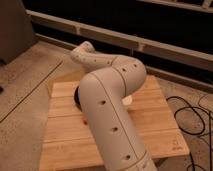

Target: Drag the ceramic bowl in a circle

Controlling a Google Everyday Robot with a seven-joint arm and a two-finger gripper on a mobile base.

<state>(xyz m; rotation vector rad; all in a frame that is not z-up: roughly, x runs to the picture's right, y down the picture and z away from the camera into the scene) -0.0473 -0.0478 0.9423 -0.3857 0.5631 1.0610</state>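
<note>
Only a dark sliver of the ceramic bowl [77, 96] shows, at the left edge of my white arm [107, 115], on the wooden tabletop [62, 142]. The arm bends over the table's middle and covers the rest of the bowl. My gripper is hidden behind the arm, somewhere over the bowl's place, and no part of it shows. A small pale object [128, 101], perhaps the white cup, peeks out on the arm's right side.
A small orange spot [85, 121] lies on the table by the arm's left edge. Black cables [192, 117] lie on the floor to the right. A low ledge and dark wall [150, 40] run behind the table. Speckled floor is at the left.
</note>
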